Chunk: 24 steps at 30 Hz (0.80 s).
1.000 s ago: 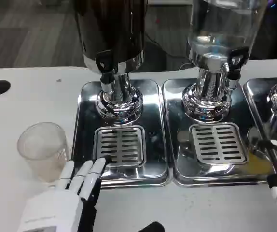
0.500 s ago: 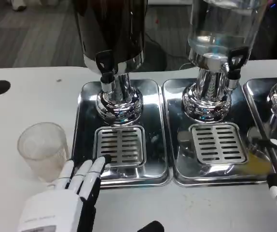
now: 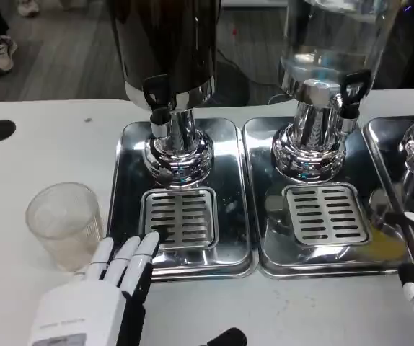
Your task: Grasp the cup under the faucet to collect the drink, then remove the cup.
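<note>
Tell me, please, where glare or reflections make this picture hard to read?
In the head view, the steel drip trays mirror the dispensers and room; bright highlights streak the chrome dispenser bases. The clear cup looks hazy against the white table. The left hand is sharp.

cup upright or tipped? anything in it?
Upright: the cup stands on the table, round rim facing up, left of the drip tray. It looks empty; the frosted wall makes this uncertain.
</note>
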Available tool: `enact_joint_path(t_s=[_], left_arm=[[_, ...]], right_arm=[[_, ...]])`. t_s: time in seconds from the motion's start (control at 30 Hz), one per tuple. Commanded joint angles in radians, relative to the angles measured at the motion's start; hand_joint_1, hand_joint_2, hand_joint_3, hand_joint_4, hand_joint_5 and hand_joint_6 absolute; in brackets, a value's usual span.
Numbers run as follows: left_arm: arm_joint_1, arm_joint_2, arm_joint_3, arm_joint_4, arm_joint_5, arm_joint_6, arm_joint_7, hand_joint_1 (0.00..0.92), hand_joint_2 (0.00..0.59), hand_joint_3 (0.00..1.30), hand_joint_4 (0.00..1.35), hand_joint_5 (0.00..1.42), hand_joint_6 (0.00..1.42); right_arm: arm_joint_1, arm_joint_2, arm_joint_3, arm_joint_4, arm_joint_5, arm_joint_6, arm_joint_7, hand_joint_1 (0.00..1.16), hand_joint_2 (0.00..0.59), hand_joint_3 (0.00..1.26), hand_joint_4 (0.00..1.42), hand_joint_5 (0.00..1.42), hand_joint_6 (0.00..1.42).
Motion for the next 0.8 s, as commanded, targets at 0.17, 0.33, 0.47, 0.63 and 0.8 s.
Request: enact_joint_path(t_s=[0.17, 0.33, 0.47, 0.63, 0.8], left_arm=[[-0.001, -0.005, -0.015, 0.013, 0.0, 0.004, 0.01, 0.0, 0.074, 0.13, 0.0, 0.05, 0.22], [-0.004, -0.003, 0.0, 0.016, -0.019, 0.006, 0.01, 0.0, 0.074, 0.13, 0.0, 0.05, 0.23], [-0.024, -0.006, 0.022, 0.024, -0.045, 0.016, 0.003, 0.0, 0.073, 0.13, 0.0, 0.06, 0.25], [-0.076, -0.006, 0.079, 0.026, -0.088, 0.047, -0.022, 0.0, 0.081, 0.14, 0.0, 0.11, 0.31], [-0.132, 0.002, 0.152, 0.006, -0.124, 0.087, -0.08, 0.0, 0.079, 0.15, 0.02, 0.13, 0.32]], right_arm=[[0.015, 0.012, -0.017, 0.002, 0.011, -0.026, -0.007, 0.35, 0.444, 0.21, 0.02, 0.0, 0.0], [0.016, 0.021, -0.01, 0.002, 0.004, -0.023, -0.004, 0.35, 0.444, 0.21, 0.02, 0.0, 0.0], [0.025, 0.027, -0.013, -0.006, 0.001, -0.028, -0.003, 0.35, 0.444, 0.22, 0.02, 0.0, 0.0], [0.033, 0.027, -0.022, -0.002, 0.011, -0.039, -0.005, 0.35, 0.444, 0.22, 0.02, 0.0, 0.0], [0.035, 0.026, -0.032, 0.001, 0.027, -0.045, -0.003, 0.36, 0.445, 0.21, 0.02, 0.0, 0.0]])
